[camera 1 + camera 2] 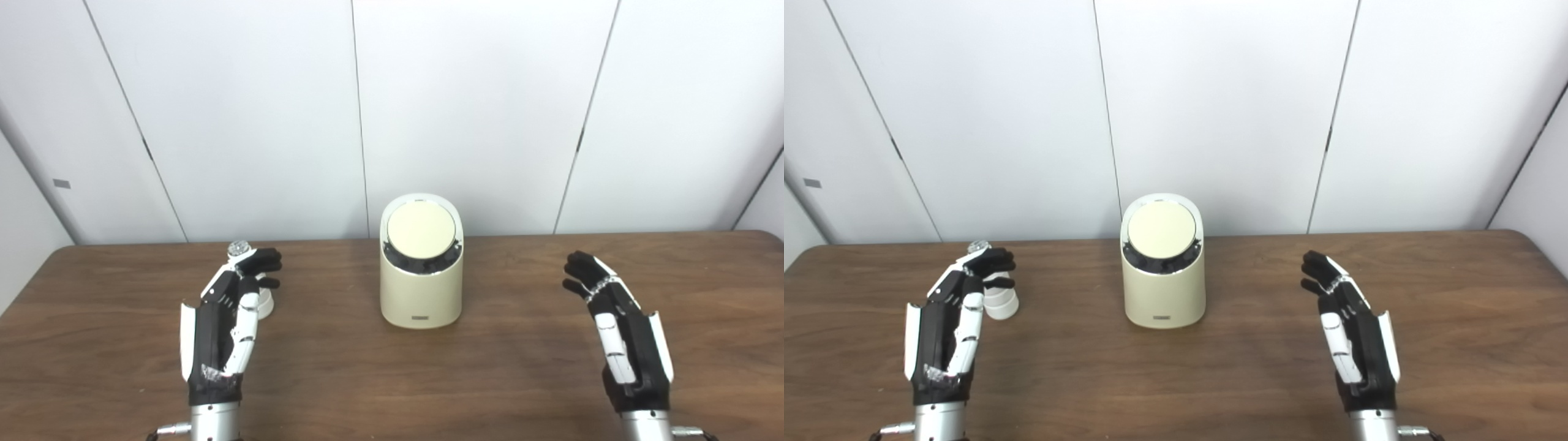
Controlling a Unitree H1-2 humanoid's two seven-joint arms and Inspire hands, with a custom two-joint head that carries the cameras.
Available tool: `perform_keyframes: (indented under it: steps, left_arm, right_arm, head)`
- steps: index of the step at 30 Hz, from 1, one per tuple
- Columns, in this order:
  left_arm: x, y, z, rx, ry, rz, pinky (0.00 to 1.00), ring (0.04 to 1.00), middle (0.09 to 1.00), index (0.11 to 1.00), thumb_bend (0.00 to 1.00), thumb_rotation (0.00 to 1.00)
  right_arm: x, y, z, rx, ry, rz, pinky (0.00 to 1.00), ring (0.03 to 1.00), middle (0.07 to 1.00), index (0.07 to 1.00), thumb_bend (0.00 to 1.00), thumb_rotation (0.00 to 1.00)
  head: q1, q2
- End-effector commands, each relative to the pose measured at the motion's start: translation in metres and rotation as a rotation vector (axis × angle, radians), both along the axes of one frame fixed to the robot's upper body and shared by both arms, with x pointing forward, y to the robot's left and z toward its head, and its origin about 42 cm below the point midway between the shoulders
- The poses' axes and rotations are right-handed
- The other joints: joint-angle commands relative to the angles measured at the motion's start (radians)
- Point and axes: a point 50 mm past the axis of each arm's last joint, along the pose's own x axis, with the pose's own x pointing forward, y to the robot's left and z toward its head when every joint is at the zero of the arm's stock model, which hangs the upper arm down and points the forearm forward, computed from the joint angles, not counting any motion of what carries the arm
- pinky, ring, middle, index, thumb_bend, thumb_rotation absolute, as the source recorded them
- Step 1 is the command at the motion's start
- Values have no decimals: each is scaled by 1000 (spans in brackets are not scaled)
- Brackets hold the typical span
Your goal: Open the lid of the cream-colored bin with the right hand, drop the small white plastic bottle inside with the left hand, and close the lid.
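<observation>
White wall panels (pixel 465 110) stood behind the brown wooden table (pixel 392 380). Between the two hands, and a little beyond them, sat the cream-colored bin (pixel 421 269), its round lid (pixel 421 228) shut and tilted toward the robot. At the left hand's (pixel 223 324) fingertips stood the small white plastic bottle (pixel 1001 303), partly hidden by them; that hand was partly closed, gripping nothing. Well apart on the bin's other side, the right hand (pixel 621 334) hovered open and empty.
</observation>
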Motion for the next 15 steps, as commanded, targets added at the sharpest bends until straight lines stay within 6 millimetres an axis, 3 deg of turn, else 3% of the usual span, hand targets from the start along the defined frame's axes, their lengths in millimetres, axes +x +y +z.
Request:
perform_keyframes:
  steps: [1, 2, 5, 12, 15]
  left_arm:
    - [7, -2, 13, 6, -63, -9, 590, 687, 706, 691, 217, 722]
    - [8, -2, 13, 9, -63, -9, 587, 686, 705, 691, 216, 724]
    - [8, -1, 12, 15, -59, -11, 590, 689, 708, 695, 218, 738]
    - [11, -2, 11, 18, -56, -3, 580, 680, 702, 691, 215, 759]
    - [12, -3, 11, 20, -58, -1, 581, 678, 701, 690, 215, 766]
  right_arm:
    - [5, 5, 30, -85, -77, -26, 776, 836, 844, 830, 446, 770]
    - [5, 7, 34, -115, -64, -44, 780, 847, 856, 843, 546, 763]
    - [7, 11, 47, -181, -39, -72, 805, 868, 878, 864, 676, 739]
    - [18, 22, 85, -288, -15, -86, 838, 892, 897, 878, 776, 747]
    - [24, 29, 103, -302, 13, -96, 853, 903, 924, 887, 805, 701]
  head:
    - [-6, 0]
    - [-9, 0]
    - [-16, -2]
    - [-19, -8]
    - [-17, -11]
